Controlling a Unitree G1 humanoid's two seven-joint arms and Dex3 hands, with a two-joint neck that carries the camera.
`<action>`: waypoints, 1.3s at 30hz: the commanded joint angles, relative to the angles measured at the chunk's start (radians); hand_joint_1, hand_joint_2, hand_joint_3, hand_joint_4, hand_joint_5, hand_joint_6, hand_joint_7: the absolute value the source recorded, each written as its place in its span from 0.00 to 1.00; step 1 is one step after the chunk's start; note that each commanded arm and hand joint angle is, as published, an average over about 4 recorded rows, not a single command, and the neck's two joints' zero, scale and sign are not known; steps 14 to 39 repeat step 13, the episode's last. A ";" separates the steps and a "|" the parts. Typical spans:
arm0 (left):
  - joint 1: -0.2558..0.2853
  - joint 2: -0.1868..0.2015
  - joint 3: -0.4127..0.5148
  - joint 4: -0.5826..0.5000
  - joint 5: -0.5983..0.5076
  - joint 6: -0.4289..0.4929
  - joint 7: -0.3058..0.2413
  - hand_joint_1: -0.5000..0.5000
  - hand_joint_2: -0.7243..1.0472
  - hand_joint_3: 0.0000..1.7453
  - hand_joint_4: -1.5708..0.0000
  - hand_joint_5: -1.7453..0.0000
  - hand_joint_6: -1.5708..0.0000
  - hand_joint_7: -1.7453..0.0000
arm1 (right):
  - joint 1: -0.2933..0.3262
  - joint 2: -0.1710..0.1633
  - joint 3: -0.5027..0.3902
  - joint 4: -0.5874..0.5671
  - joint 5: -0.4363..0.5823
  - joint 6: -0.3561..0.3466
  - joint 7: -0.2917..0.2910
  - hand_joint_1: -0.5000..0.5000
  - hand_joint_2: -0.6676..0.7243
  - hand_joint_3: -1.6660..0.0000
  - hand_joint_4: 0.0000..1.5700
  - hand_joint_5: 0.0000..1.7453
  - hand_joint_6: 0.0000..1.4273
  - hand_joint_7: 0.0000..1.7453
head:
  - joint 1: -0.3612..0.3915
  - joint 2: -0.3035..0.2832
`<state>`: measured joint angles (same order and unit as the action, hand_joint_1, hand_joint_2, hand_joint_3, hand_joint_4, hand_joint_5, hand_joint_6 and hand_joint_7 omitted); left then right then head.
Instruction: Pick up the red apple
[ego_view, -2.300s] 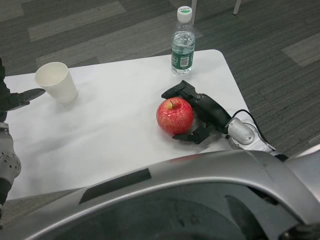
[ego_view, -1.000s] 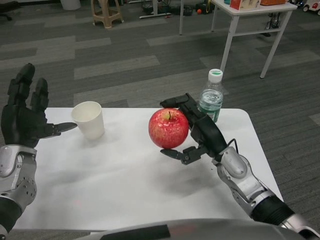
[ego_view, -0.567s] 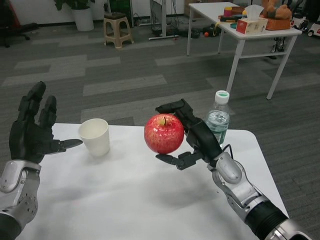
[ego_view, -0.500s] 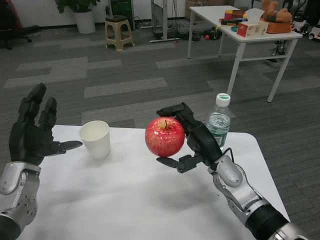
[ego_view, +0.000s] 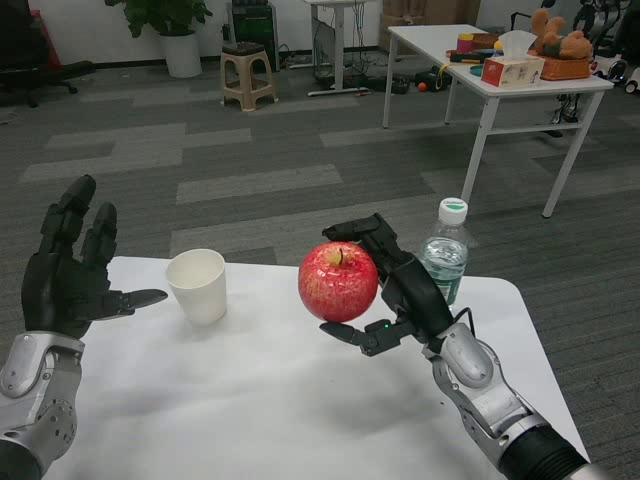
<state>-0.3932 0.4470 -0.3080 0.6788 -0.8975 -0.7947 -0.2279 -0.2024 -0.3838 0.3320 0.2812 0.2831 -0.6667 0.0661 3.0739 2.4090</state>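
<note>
White table (ego_view: 250, 400) is sitting on grey carpet (ego_view: 250, 150); right hand (ego_view: 395, 290) is gripping red apple (ego_view: 338, 281) aloft; left hand (ego_view: 65, 275) is hovering, fingers spread.

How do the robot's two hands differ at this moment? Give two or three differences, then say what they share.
The right hand grips the apple; the left hand holds nothing. The right hand's fingers curl around the fruit; the left hand's fingers are spread, pointing up. The right hand is near the bottle; the left hand is beside the cup. Both are black, on silver forearms, raised above the table.
</note>
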 joint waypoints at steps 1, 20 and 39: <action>0.011 0.007 0.010 -0.014 0.005 -0.003 -0.002 0.24 0.55 0.00 1.00 1.00 1.00 0.76 | -0.014 0.001 0.002 0.018 0.014 -0.019 -0.006 0.29 0.09 0.38 0.33 0.78 0.67 0.88 | 0.001 -0.018; 0.010 0.008 0.016 -0.015 0.007 -0.003 -0.002 0.24 0.55 0.00 1.00 1.00 1.00 0.76 | -0.018 0.005 0.013 0.038 0.019 -0.025 -0.006 0.29 0.09 0.38 0.35 0.78 0.68 0.88 | 0.003 -0.043; 0.010 0.008 0.016 -0.015 0.007 -0.003 -0.002 0.24 0.55 0.00 1.00 1.00 1.00 0.76 | -0.018 0.005 0.013 0.038 0.019 -0.025 -0.006 0.29 0.09 0.38 0.35 0.78 0.68 0.88 | 0.003 -0.043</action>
